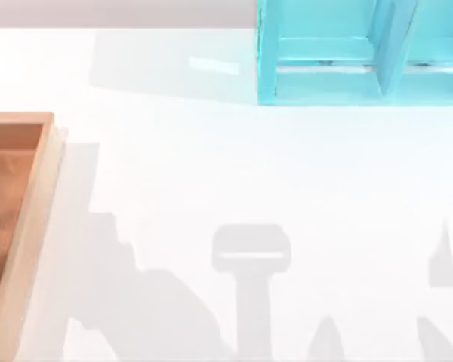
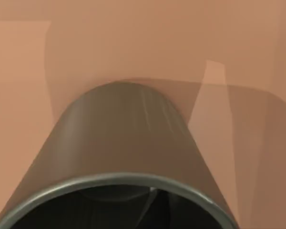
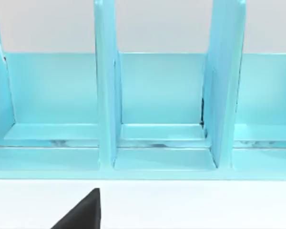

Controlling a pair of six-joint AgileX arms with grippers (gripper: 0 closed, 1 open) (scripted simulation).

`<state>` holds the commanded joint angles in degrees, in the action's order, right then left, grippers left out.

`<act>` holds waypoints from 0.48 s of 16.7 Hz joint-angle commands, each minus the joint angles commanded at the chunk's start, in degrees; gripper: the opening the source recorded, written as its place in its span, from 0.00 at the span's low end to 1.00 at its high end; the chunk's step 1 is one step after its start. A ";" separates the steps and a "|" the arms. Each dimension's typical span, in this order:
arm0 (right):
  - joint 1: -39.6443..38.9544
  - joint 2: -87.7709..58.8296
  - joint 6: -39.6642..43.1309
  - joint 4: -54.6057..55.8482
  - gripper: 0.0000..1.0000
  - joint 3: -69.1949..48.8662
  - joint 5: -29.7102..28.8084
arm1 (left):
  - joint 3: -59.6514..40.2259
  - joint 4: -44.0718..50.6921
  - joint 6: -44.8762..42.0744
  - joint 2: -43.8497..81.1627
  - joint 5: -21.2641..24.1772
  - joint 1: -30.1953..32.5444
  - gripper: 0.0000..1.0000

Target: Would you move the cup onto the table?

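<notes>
White, glossy and unmarked, the bench (image 1: 234, 166) carries grey shadows of my arms along its near edge. At its left edge sits a wooden tray (image 1: 32, 226) with a raised rim; at the far right stands a turquoise shelf (image 1: 340, 68) with upright dividers, facing my right wrist camera across a strip of bench.

From my left wrist, the cup (image 2: 119, 143) fills the near view, olive-grey, standing on the tray floor. Its long axis runs away from the camera toward that floor, the dark open mouth nearest me. I cannot tell whether my left hand is spread or pinching it; the same goes for my right hand.
</notes>
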<state>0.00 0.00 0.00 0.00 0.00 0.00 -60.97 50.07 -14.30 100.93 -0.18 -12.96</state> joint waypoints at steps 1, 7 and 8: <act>0.00 0.00 0.00 0.00 1.00 0.00 0.00 | 0.00 0.00 0.00 0.00 0.00 0.00 0.32; 0.00 0.00 0.00 0.00 1.00 0.00 0.00 | 0.00 0.00 0.00 0.00 0.00 0.00 0.00; 0.00 0.00 0.00 0.00 1.00 0.00 0.00 | 0.00 0.00 0.00 0.00 0.00 0.00 0.00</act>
<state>0.00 0.00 0.00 0.00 0.00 0.00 -60.97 50.07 -14.30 100.93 -0.18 -12.96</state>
